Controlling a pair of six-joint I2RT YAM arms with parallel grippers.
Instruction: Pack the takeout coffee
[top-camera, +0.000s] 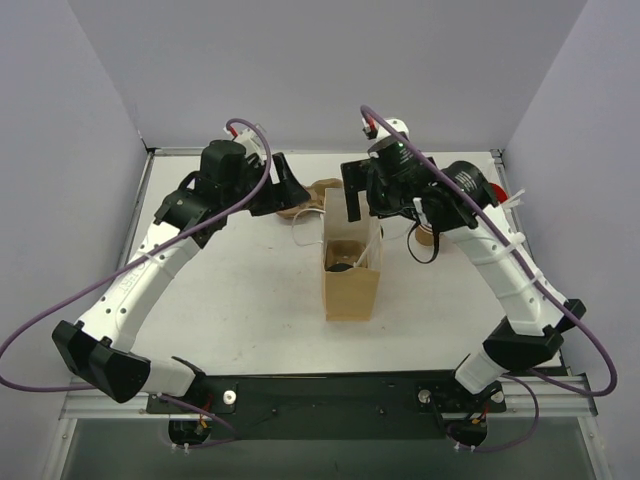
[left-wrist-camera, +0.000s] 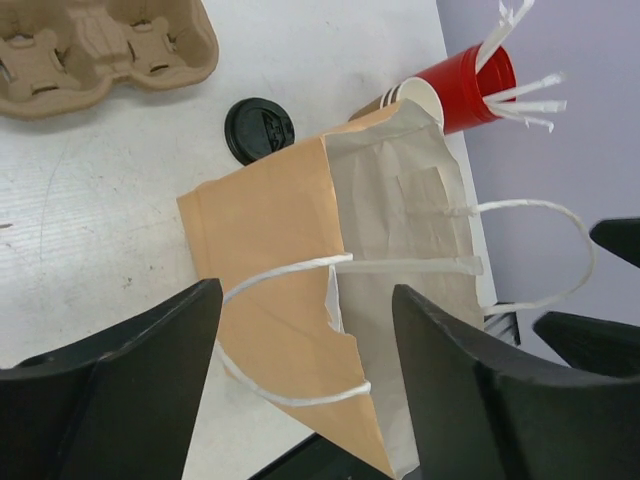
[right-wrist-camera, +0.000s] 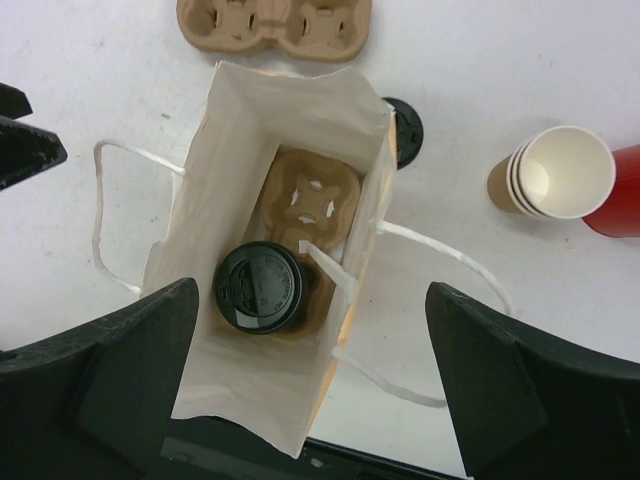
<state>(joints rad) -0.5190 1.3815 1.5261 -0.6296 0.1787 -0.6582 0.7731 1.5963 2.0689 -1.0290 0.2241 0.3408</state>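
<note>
1. Takeout coffee (right-wrist-camera: 258, 288) (1 cup, black lid) sits in the near slot of a carrier (right-wrist-camera: 312, 200) inside the upright paper bag (right-wrist-camera: 240, 130), mid-way across the table (right-wrist-camera: 520, 60).
2. Right pincer (right-wrist-camera: 312, 290) hangs over the bag, fingers wide apart, empty.
3. Left pincer (left-wrist-camera: 308, 295) at the bag's left, fingers apart, empty.

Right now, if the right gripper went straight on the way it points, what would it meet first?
The right gripper points down into the open paper bag, so likely the lidded takeout coffee in the cup carrier inside; depth is unclear, and it may brush the bag's rim first.
</note>
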